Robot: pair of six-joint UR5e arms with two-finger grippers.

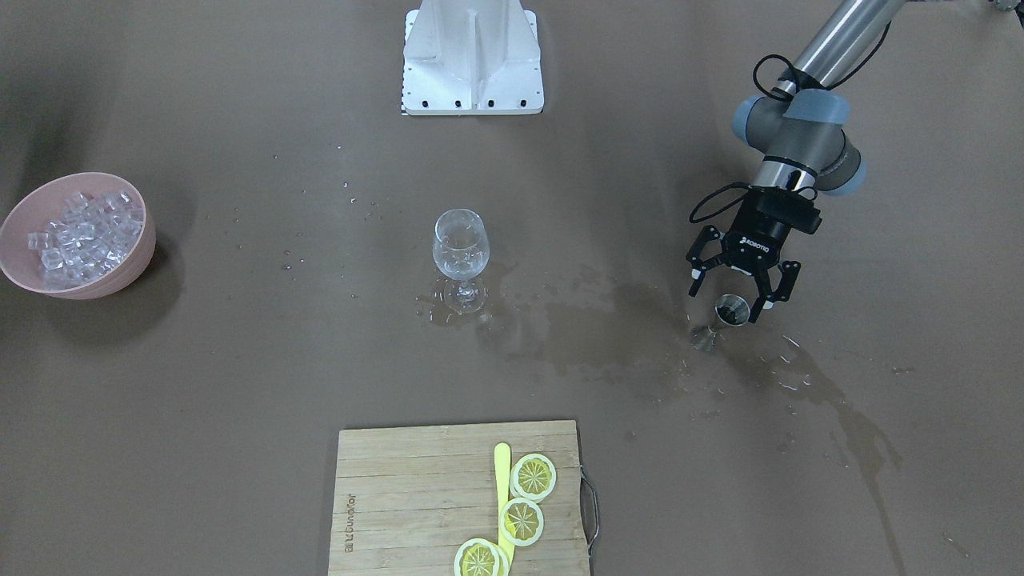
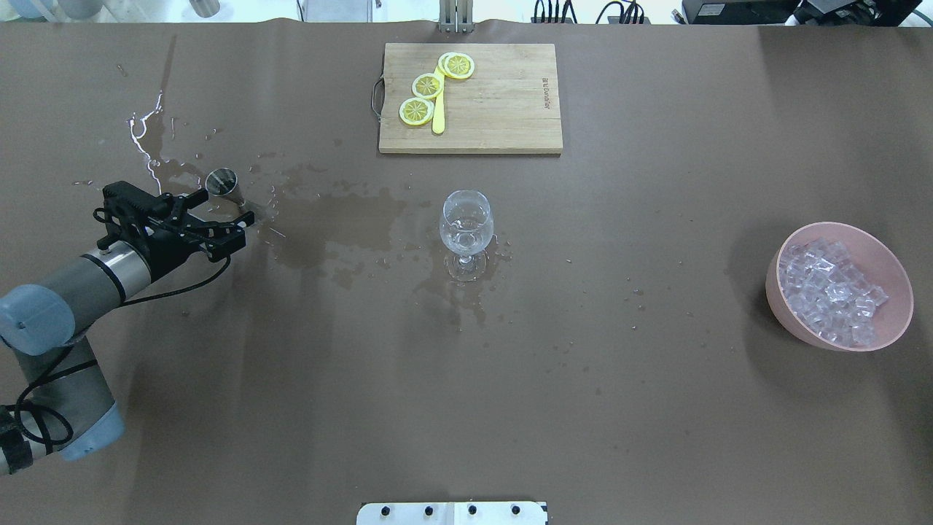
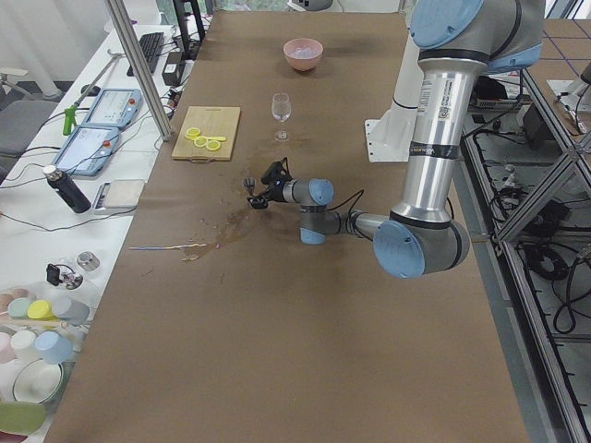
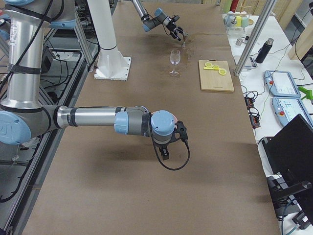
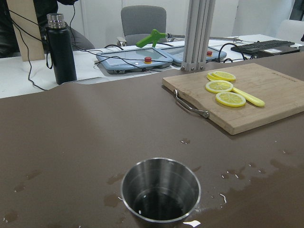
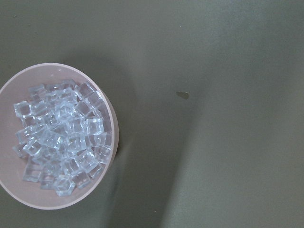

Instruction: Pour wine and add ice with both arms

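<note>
The counter (image 2: 656,437) was brown all over, with darker brown wet patches (image 2: 342,219) at the middle left of the overhead view. The bowl (image 2: 895,266) at the right was pink, and the ice (image 2: 831,292) in it was clear like glass. The wine glass (image 2: 466,222) was clear too. The little cup (image 5: 160,190) was shiny silver and dark inside. The cutting board (image 2: 503,109) was light tan wood with stripes. The lemon slices (image 2: 416,111) were yellow with pale rims, and the stick (image 2: 438,120) was yellow. The left arm (image 2: 80,281) was silver-grey with pale blue caps, and its hand (image 2: 223,207) was black. The base (image 1: 472,56) was white.
</note>
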